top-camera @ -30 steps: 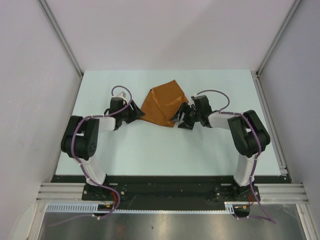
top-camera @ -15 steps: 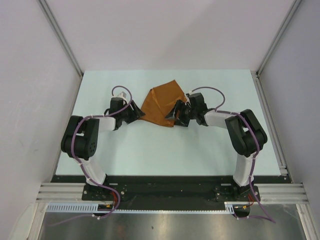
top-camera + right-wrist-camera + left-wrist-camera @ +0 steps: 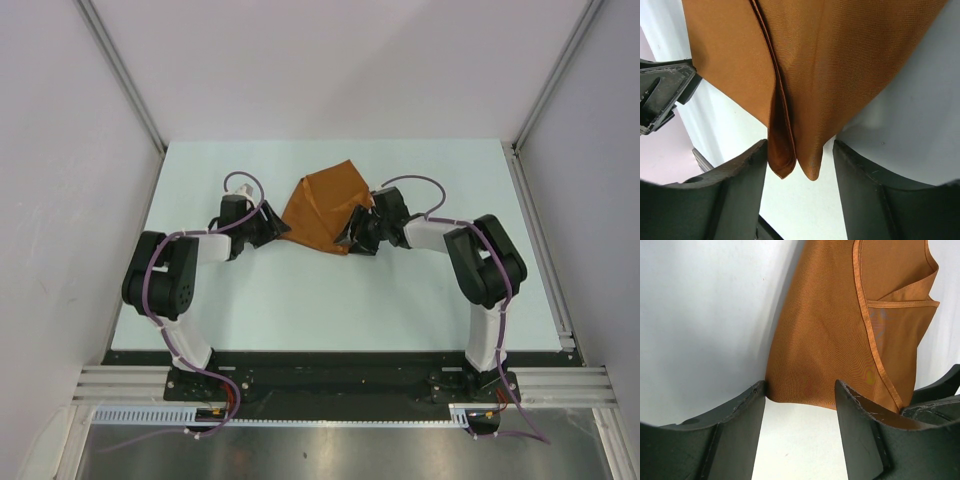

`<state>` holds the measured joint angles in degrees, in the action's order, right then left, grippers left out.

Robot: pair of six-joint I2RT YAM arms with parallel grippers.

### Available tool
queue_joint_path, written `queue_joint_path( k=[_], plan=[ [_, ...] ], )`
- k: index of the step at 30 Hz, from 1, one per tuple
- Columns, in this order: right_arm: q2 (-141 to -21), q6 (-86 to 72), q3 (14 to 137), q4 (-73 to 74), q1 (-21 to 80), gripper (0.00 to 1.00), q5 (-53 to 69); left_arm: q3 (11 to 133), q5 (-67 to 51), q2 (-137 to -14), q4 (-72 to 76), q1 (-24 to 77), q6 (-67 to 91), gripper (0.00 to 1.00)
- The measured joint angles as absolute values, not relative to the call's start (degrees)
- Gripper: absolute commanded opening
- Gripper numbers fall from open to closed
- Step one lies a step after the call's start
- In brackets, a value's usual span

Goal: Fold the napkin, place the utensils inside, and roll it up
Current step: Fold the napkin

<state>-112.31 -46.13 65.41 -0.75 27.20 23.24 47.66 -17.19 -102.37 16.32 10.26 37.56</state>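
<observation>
The rust-orange napkin [image 3: 322, 208] lies loosely folded on the table [image 3: 330, 300] between both arms. My left gripper [image 3: 280, 231] is open at its left corner; in the left wrist view the napkin's edge [image 3: 830, 355] lies just beyond the gripper [image 3: 800, 395], touching the fingertips. My right gripper [image 3: 349, 238] is open at the napkin's near right corner; in the right wrist view two folded cloth tips [image 3: 795, 150] hang between the spread fingers of the gripper [image 3: 799, 150]. The fork is hidden or out of view.
The pale table is walled on the left, right and back. A metal rail [image 3: 540, 240] runs along its right edge. The arm bases stand at the near edge.
My right gripper has moved left onto the napkin's near right corner, so the cloth tips now lie between its fingers. The left arm and the napkin have not visibly moved.
</observation>
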Motion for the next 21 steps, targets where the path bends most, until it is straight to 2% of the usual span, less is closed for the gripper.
queue_joint_path(
  k=[10,14,19,21],
  plan=[
    [-112.86,-45.10,65.93,1.80,27.49,0.30,21.41,47.66,-17.26,-102.37,16.32,10.26,37.56,0.62],
    [-112.95,-44.99,65.93,2.11,27.53,0.16,21.26,47.66,-17.28,-102.37,16.29,10.26,37.56,0.63],
    [-112.95,-44.99,65.93,2.28,27.53,0.09,21.41,47.55,-17.34,-102.19,16.19,10.26,37.56,0.63],
    [-112.95,-44.99,65.93,2.33,27.53,0.03,21.50,47.13,-17.32,-101.69,15.88,10.26,37.56,0.63]
  ],
)
